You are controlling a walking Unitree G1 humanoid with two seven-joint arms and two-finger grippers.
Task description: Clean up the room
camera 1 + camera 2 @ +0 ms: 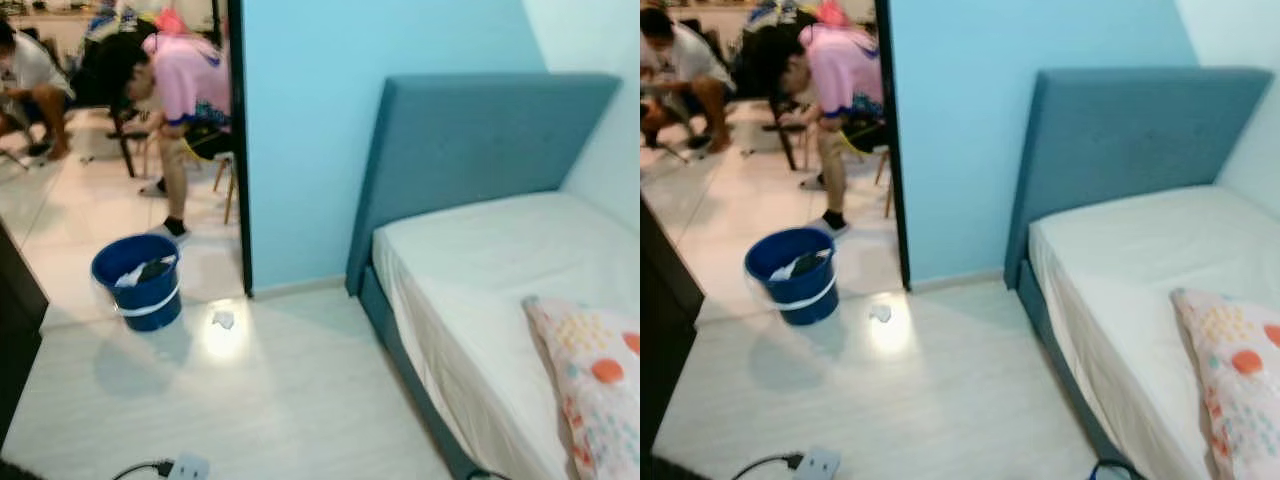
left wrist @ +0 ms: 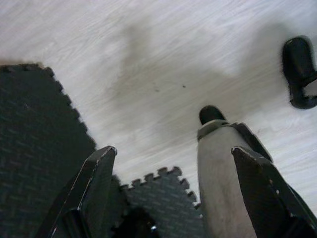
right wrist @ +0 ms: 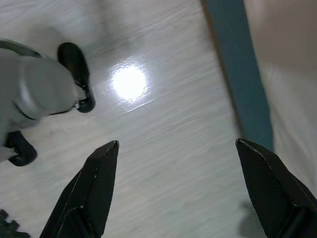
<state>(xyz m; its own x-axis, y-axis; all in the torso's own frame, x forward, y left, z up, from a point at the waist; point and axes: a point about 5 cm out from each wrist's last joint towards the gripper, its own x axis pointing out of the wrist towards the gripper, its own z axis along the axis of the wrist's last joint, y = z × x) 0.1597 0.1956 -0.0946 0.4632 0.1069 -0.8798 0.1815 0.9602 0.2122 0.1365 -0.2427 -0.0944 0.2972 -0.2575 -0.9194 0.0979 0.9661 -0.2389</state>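
A small crumpled white scrap (image 1: 223,320) lies on the pale wood floor near the doorway. Just beyond it, to its left, stands a blue bucket (image 1: 138,282) with white and dark items inside. My left gripper (image 2: 173,163) hangs open over the floor, above a black foam mat (image 2: 34,148). My right gripper (image 3: 176,158) is also open with nothing between its fingers, over bare floor beside the bed's teal base (image 3: 240,74).
A bed with a teal headboard (image 1: 470,150) and white mattress (image 1: 500,280) fills the right side, a patterned pillow (image 1: 595,385) on it. A white part of my own arm with a black cable is in view. Beyond the doorway are two people (image 1: 180,85) and chairs. A dark cabinet (image 1: 15,330) stands left.
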